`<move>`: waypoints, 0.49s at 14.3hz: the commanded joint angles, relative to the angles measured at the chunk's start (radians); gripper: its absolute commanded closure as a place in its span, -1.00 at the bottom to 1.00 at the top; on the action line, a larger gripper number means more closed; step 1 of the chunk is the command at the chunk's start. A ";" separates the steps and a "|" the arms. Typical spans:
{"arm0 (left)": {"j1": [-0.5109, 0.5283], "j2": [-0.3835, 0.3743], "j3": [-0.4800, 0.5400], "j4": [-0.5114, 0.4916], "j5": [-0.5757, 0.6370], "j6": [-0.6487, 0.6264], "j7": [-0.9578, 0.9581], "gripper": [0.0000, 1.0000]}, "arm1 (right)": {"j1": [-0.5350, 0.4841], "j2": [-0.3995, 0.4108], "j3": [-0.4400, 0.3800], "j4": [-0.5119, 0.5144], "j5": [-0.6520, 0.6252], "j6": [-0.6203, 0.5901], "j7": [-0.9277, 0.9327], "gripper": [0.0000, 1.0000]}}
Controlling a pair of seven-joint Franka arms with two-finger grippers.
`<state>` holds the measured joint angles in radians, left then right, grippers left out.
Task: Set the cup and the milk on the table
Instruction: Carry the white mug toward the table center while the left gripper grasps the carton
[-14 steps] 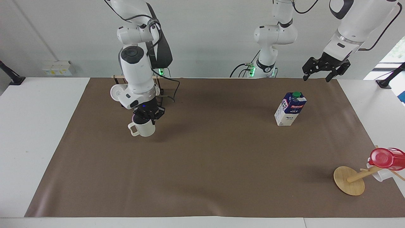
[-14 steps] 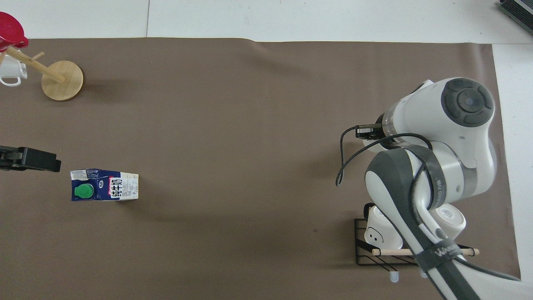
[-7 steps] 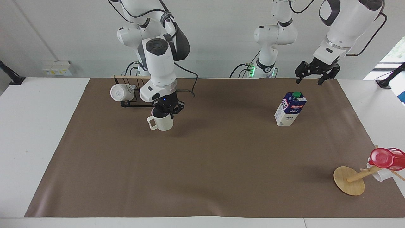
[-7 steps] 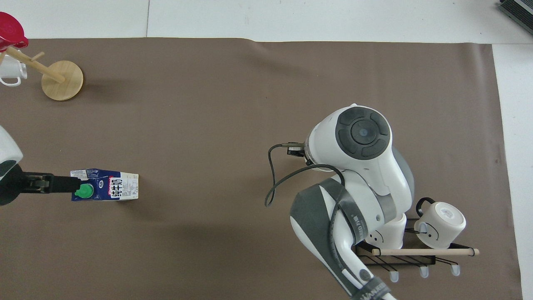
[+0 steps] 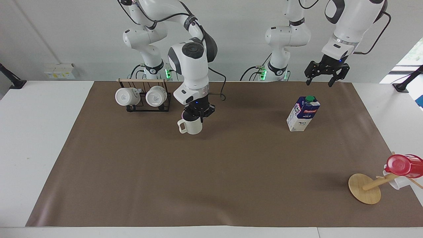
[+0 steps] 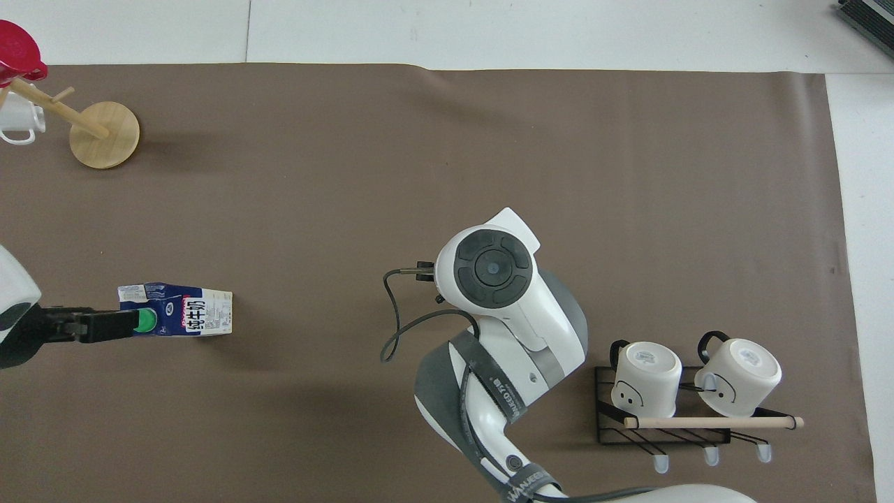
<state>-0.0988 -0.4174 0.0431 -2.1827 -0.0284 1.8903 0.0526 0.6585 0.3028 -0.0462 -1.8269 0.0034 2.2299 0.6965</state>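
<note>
Black wire rack with a wooden rail stands nearest the robots, at about ten o'clock on the brown sheet in the facing view, holding two white mugs on their sides. Just beside it toward the middle, the right gripper is clamped on the rim of the cup, a cream mug with its handle toward the right arm's end; whether its base touches the sheet or hangs just above it is not clear. At about two o'clock the milk stands upright on the table. The left gripper hangs in the air over the carton's green cap, fingers spread, apart from it. Farthest out, at four o'clock, a wooden mug tree stands upright with a red cup on it.
</note>
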 commanded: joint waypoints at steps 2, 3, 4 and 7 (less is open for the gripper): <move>-0.009 -0.017 0.003 -0.035 -0.008 0.026 -0.072 -1.00 | 0.016 0.038 -0.003 0.015 0.010 0.013 0.012 1.00; -0.007 -0.014 0.003 -0.035 -0.008 0.030 -0.073 -1.00 | 0.016 0.039 -0.003 0.012 0.012 0.013 0.012 1.00; -0.004 -0.008 0.003 -0.035 -0.008 0.038 -0.073 -1.00 | 0.015 0.039 -0.003 0.009 0.013 0.011 0.009 1.00; -0.010 0.015 0.003 -0.040 -0.007 0.078 -0.071 -1.00 | 0.016 0.044 -0.003 0.001 0.012 0.007 0.006 1.00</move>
<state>-0.0989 -0.4088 0.0421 -2.1987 -0.0284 1.9223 -0.0045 0.6751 0.3409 -0.0487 -1.8267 0.0034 2.2395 0.6980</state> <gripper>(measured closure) 0.000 0.960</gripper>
